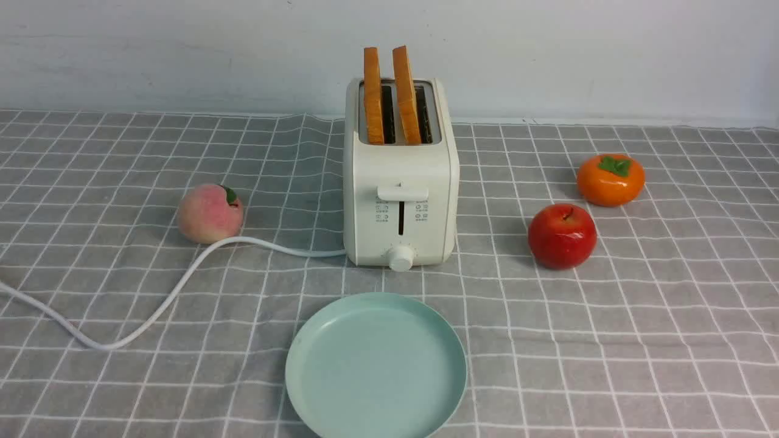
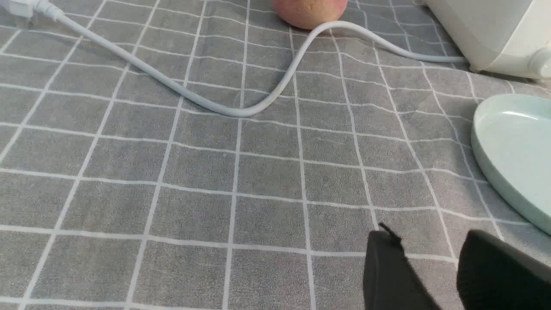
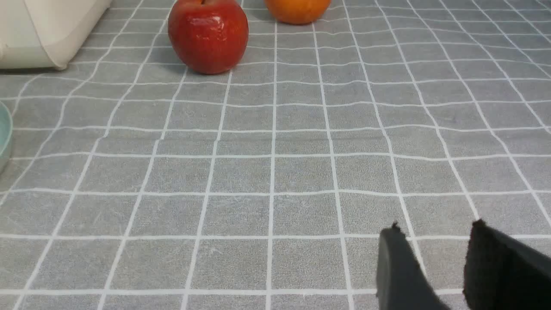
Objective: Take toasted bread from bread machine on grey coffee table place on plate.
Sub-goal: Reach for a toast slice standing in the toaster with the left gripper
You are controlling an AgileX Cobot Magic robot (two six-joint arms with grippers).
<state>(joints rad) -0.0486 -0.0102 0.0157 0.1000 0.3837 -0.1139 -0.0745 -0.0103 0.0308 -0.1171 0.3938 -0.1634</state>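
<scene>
In the front view the bread machine (image 1: 400, 182) stands at the middle of the grey coffee table (image 1: 639, 340), and the toasted bread (image 1: 373, 97) is two slices standing upright, one in each slot, their upper halves well clear of the top. The plate (image 1: 375, 365) lies just near of the toaster and is bare. A peach (image 1: 210, 213) sits to the left beside the white power cord (image 1: 158, 307); a red apple (image 1: 562, 236) and an orange fruit (image 1: 610, 179) sit to the right. Neither arm shows here. In the left wrist view the left gripper (image 2: 430, 241) hangs low over bare cloth, its jaws moderately apart with nothing between them. The plate's rim (image 2: 503, 172) is close by, the toaster's lower corner (image 2: 495, 34) farther off, and the cord (image 2: 241, 113) loops across the cloth towards the peach (image 2: 308, 10). In the right wrist view the right gripper (image 3: 434, 232) is likewise parted and empty over the cloth, with the apple (image 3: 208, 34), the orange fruit (image 3: 297, 8) and a corner of the toaster (image 3: 47, 30) far ahead. I judge that nothing of the task is done: both slices remain to be gripped, lifted out and laid on the plate.
</scene>
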